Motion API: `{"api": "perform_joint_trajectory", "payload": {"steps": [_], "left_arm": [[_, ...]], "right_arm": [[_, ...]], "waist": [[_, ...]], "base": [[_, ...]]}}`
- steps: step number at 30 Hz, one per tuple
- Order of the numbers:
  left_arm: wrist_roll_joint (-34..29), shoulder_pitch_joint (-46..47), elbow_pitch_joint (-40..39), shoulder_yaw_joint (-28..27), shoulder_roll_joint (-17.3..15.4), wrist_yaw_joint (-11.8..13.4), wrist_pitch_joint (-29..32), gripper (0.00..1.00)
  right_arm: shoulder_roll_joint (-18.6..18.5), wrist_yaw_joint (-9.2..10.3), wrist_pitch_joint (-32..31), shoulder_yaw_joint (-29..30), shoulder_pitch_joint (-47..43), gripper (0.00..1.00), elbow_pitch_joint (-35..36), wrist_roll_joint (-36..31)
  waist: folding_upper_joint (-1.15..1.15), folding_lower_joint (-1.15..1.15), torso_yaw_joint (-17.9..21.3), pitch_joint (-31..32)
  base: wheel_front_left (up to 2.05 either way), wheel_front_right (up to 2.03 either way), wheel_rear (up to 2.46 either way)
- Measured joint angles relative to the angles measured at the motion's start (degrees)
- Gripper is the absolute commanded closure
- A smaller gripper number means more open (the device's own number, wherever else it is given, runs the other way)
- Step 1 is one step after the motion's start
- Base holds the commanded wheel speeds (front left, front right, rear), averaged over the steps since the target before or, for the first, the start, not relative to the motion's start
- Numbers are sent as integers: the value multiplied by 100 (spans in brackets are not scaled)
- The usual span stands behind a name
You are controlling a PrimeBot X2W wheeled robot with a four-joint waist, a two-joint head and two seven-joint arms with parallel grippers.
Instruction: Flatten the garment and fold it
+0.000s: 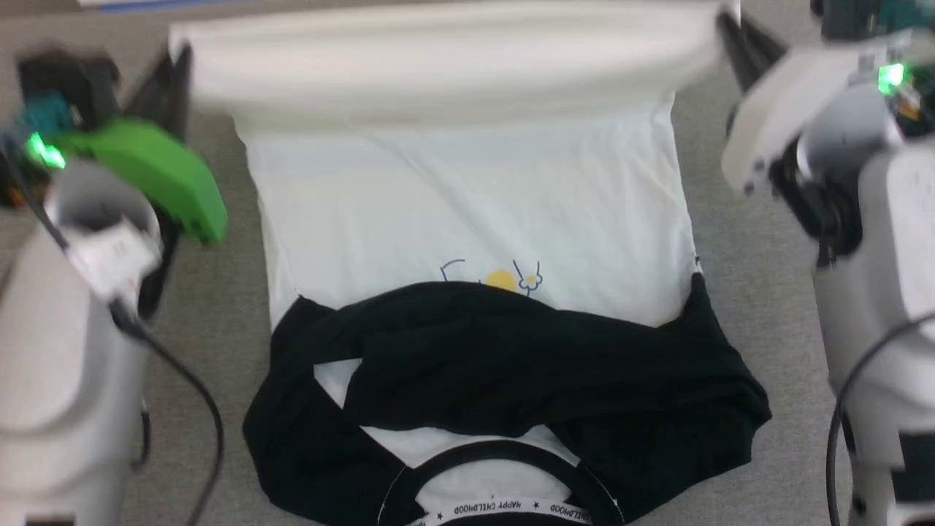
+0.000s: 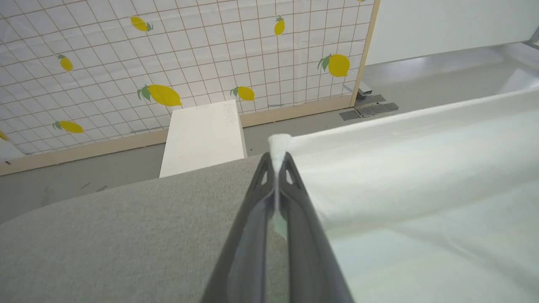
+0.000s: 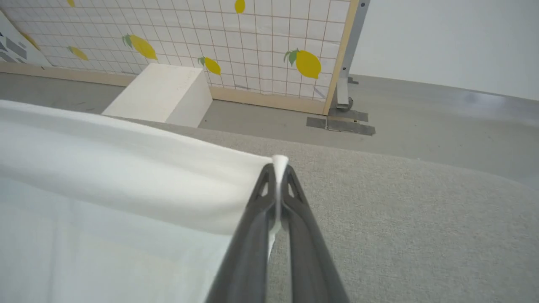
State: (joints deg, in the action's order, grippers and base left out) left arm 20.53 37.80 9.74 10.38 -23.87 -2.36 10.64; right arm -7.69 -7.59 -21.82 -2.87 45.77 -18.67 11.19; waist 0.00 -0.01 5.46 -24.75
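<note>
A: Biggest thing first, quick?
B: Grey padded surface [image 1: 212, 329], across the whole head view. The garment [image 1: 467, 197] lies on it, centre frame, collar end at the bottom edge, hem end at the top.

A: Background?
B: In the left wrist view, a lemon-print panel [image 2: 168, 63] at upper left and a white block [image 2: 204, 139] on the floor just in front of it.

A: How does the garment look?
B: White body, mostly smooth, faint creases. The hem [image 1: 453, 51] is raised off the surface as a taut, blurred white band along the top of the frame. The black sleeves [image 1: 555, 365] are bunched across the lower middle, lying over the chest. The black collar [image 1: 497, 456] curves at bottom centre, with a white lettered neck tape [image 1: 504, 509] below it. The print [image 1: 501, 278] is half covered by the sleeve fabric; a yellow circle and thin blue lines show.

A: Grippers?
B: The left gripper [image 2: 278, 162] is clenched on the hem's corner, with white cloth sticking out past the tips and the fabric running off to the right of that view. The right gripper [image 3: 278, 172] is the same, pinching the other hem corner, with the fabric running to the left. In the head view they sit at the upper left and upper right, with the hem stretched between them.
</note>
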Motion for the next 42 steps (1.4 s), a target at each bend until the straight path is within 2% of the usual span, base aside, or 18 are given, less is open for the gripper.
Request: {"api": "perform_joint_trajectory", "payload": {"steps": [8, 13, 18, 27, 35, 36, 37, 38, 42], "left_arm": [[439, -2304, -1214, -97, 253, 385, -48, 100], [738, -3375, -1590, -75, 531, 538, -172, 100], [967, -4044, -1544, -59, 757, 603, -346, 100], [1090, -4658, -1146, 101, 916, 535, -527, 100], [1094, -4690, -544, 314, 1010, 390, -638, 100], [1101, -4688, -460, 336, 1031, 376, -647, 50], [1107, -4687, -407, 346, 1049, 366, -668, 0], [1133, -4686, -356, 352, 1076, 366, -670, 0], [1201, -4684, -254, 324, 1094, 370, -691, 0]], "right_arm": [[-144, 0, -534, 353, -2173, 100, 1646, 258], [19, 0, -1032, 740, -3457, 100, 2498, 250], [307, -1, -1301, 1106, -4516, 100, 2978, 183], [492, -2, -1618, 1454, -5626, 100, 3152, -5], [490, -1, -1639, 1212, -5945, 100, 2532, 237], [490, -1, -1594, 1177, -5945, 65, 2452, 240], [488, -1, -1569, 1148, -5945, 18, 2396, 241], [489, -1, -1537, 1122, -5945, 0, 2323, 241], [487, 0, -1390, 1137, -5944, 0, 2187, 248]], "waist": [[0, 0, -152, 885], [0, 0, -308, 1275], [0, -1, -481, 1527], [0, 0, -635, 1801], [0, 0, -628, 1818], [0, 0, -626, 1823], [0, 0, -625, 1828], [0, 0, -623, 1839], [0, 0, -623, 1894]], "base": [[0, 0, 0], [0, 0, 0], [0, 0, 0], [0, 0, 0], [0, 0, 0], [0, 0, 0], [0, 0, 0], [0, 0, 0], [0, 0, 0]]}}
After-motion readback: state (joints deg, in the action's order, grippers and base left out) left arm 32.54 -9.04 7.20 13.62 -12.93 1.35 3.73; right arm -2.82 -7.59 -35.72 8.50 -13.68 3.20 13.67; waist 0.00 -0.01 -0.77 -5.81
